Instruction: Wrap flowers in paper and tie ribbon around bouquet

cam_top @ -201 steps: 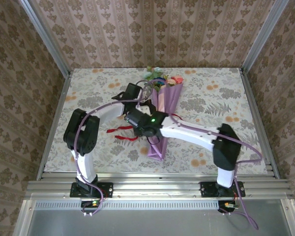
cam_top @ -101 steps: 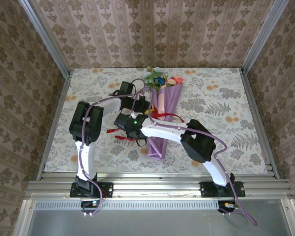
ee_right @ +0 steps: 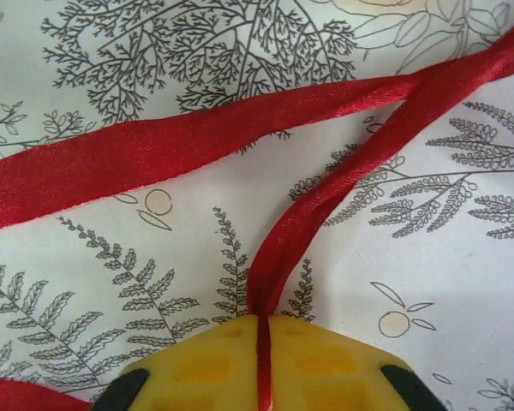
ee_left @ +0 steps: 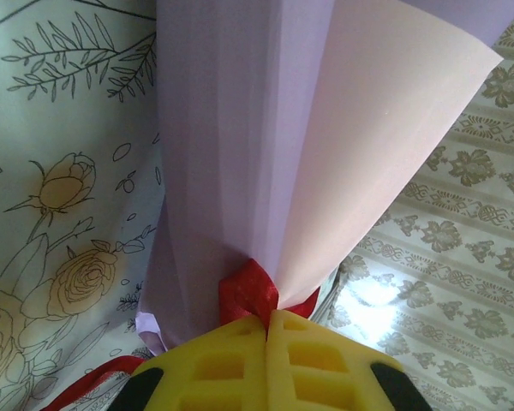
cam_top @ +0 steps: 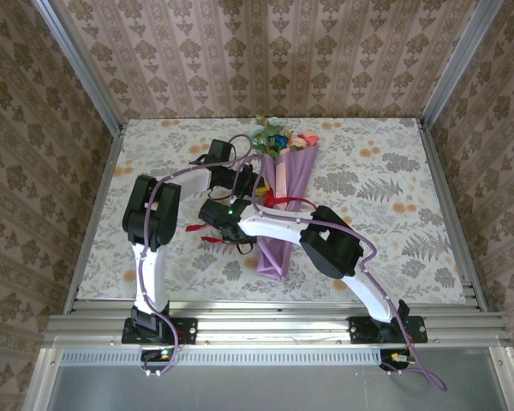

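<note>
The bouquet (cam_top: 284, 205) lies on the table as a lilac paper cone with its narrow end toward the arms. The flowers (cam_top: 278, 137) stick out of its far, wide end. The red ribbon (cam_top: 278, 200) crosses the cone's middle and trails off to the left. My left gripper (cam_top: 250, 187) sits at the cone's left side; in the left wrist view it (ee_left: 265, 317) is shut on a fold of ribbon (ee_left: 250, 291) against the paper (ee_left: 265, 128). My right gripper (cam_top: 216, 231) is left of the cone, low over the cloth. In the right wrist view it (ee_right: 264, 321) is shut on a ribbon strand (ee_right: 325, 197).
A second ribbon strand (ee_right: 154, 154) lies flat on the printed tablecloth (ee_right: 111, 282) ahead of the right gripper. Both grippers are close together left of the bouquet. Metal frame rails (cam_top: 98, 205) and patterned walls edge the table.
The right arm folded in and swung its gripper left, down to the cloth. Its jaws shut on the ribbon strand. The left arm shifted slightly, still holding the ribbon at the cone.
</note>
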Controlling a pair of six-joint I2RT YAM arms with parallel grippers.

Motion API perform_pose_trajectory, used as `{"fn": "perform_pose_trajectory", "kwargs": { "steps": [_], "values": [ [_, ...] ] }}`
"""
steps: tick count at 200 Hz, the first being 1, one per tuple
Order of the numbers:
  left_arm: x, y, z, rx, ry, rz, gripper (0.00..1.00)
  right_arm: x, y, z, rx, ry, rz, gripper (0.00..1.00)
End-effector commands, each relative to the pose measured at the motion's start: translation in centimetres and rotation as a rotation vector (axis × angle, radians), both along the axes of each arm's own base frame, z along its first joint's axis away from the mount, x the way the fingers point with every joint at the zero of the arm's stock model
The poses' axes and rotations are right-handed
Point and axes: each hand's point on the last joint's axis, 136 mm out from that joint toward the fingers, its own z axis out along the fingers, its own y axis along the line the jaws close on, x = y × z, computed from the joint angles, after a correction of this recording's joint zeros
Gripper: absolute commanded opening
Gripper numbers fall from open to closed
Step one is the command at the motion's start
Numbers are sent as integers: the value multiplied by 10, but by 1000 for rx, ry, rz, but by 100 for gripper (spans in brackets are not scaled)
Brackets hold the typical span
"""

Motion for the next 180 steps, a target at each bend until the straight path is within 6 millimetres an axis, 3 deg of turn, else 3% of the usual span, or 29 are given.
{"fn": "perform_pose_trajectory", "kwargs": {
  "steps": [1,25,68,114,180],
  "values": [
    [4,1,3,-12,3,-12,0,-1,-3,-24,-22,39,-25,0],
    [5,0,6,-14,-2,-8,0,2,-2,5,-2,6,9,0],
    [7,-1,19,-22,-21,14,0,-2,0,85,97,-35,233,0],
    [4,-5,23,-12,-27,46,0,-30,-2,140,279,45,563,0],
    [8,-13,17,1,-32,79,0,-43,-26,211,507,26,668,0]
  ]
}}
